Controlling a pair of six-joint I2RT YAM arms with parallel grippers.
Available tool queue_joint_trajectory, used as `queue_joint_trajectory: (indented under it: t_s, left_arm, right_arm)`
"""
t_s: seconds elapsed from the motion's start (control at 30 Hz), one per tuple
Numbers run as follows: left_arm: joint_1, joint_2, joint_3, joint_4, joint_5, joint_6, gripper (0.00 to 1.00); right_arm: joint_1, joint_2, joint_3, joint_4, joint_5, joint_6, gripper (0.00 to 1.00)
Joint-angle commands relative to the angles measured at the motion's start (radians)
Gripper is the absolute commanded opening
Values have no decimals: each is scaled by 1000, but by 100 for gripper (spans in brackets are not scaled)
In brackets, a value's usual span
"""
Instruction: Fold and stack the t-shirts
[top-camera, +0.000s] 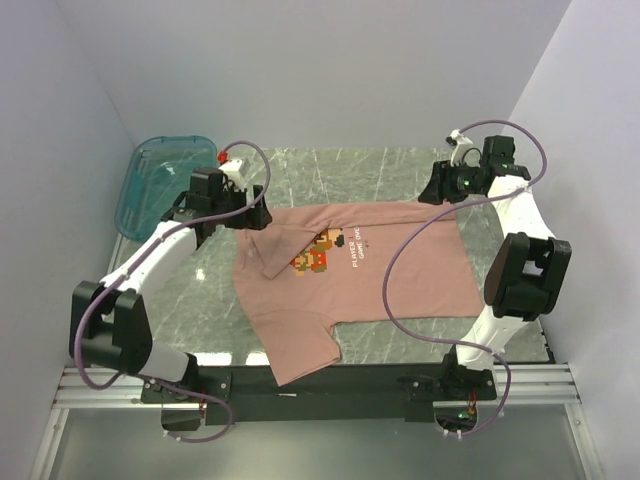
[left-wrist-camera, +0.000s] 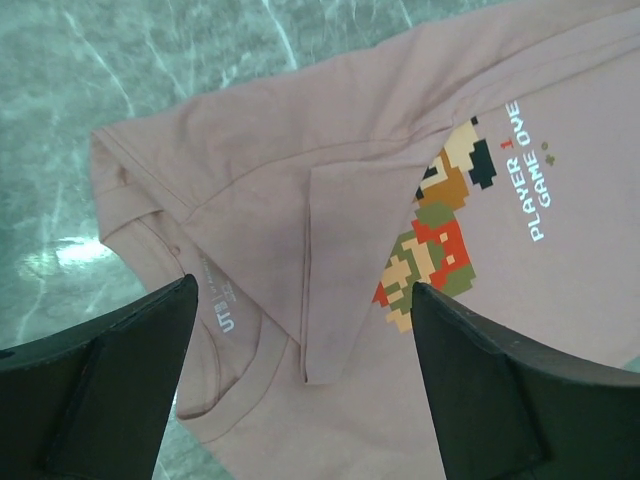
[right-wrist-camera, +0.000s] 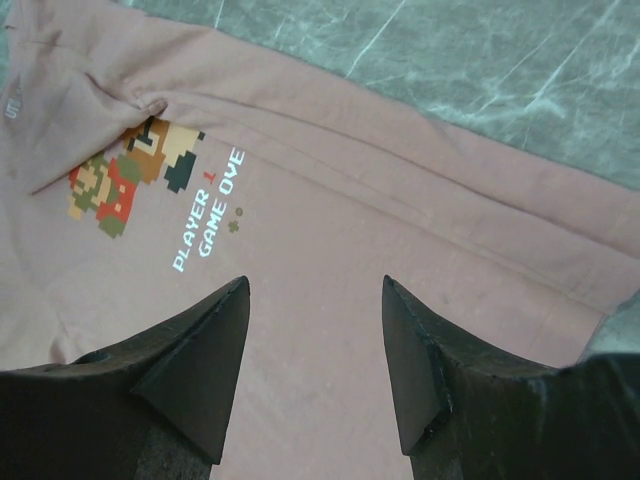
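The left jaws stand wide apart and hold nothing; they hang over the collar end of the t-shirt (top-camera: 390, 285), with a folded-over sleeve flap and the neck label showing in the gap between them. The right jaws are about half spread, also empty, poised over the folded far edge near the hem corner (whether their tips brush the cloth I cannot tell).

The dusty-pink t-shirt lies print-up in the middle of the desk (top-camera: 195, 290), collar toward the left arm (top-camera: 165, 245), hem toward the right arm (top-camera: 510, 215). Its far long edge is turned over into a narrow strip running between the two wrists. The near sleeve juts out toward the arm bases and reaches about to the desk's near edge.

Bare marble shows left of the collar, along the far side behind the folded strip, and in a thinner band beyond the hem. A teal bin (top-camera: 160, 175) sits in the far-left corner, close behind the left wrist and apart from the cloth.
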Motion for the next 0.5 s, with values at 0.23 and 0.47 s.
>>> queue_joint_trajectory:
  t_s: [0.23, 0.47]
  left_arm:
    - [64, 210, 114, 30, 263, -104, 84]
    - [65, 325, 192, -2, 288, -119, 80]
  right_arm:
    - [-60, -36, -95, 66, -72, 19, 62]
    - [-71, -28, -123, 76, -113, 19, 61]
